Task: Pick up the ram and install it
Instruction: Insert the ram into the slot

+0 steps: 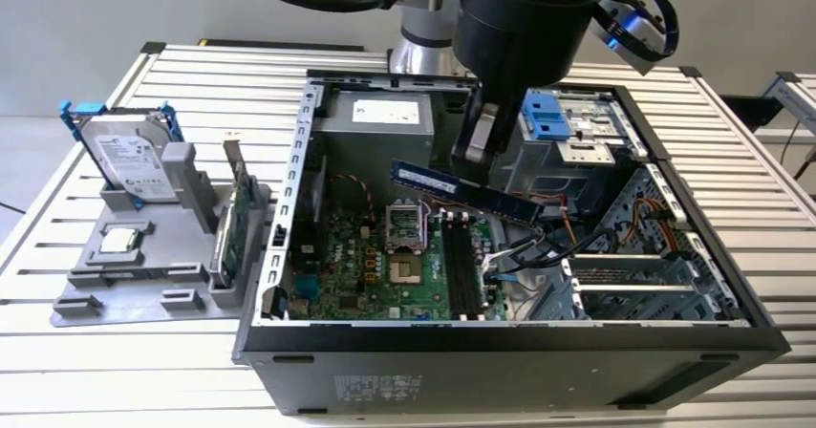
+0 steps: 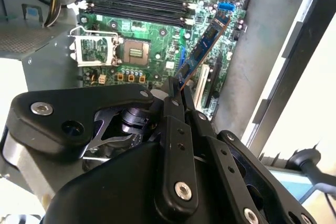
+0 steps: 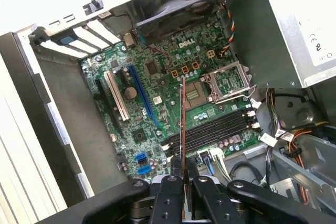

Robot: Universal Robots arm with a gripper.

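Your gripper (image 1: pixel 481 165) hangs in the upper middle of the exterior view, over the open case (image 1: pixel 274 256). Its fingers are closed tight on the ram (image 1: pixel 461 187), one on each flat face, and they grip nothing else.

The ram is in the air, clear of the motherboard (image 1: pixel 370 256). In the exterior view it lies near the middle of the frame, almost level, with its end toward the exterior view's right dipping lower. It crosses above the black slots (image 1: pixel 461 267) and sits just beside the CPU socket (image 1: pixel 401 229), touching neither.

In the second wrist view you see the ram (image 2: pixel 202 51) reaching out from the gripper (image 2: pixel 176 88) at a slant, one flat face toward the camera. The black fingers (image 2: pixel 172 106) are pressed against it, and the slots (image 2: pixel 136 3) and socket (image 2: pixel 102 45) are on the board beyond.

In the first wrist view you see the ram (image 3: pixel 182 124) edge-on, as a thin line running out from the gripper (image 3: pixel 184 170) across the slots (image 3: pixel 215 129) toward the socket (image 3: pixel 226 82).

At the exterior view's left, right beside the case, a grey holder (image 1: pixel 140 285) stands on the table (image 1: pixel 128 371). A hard drive (image 1: pixel 128 156) stands upright in it, and so does a green card (image 1: pixel 236 218) on the side nearer the case.
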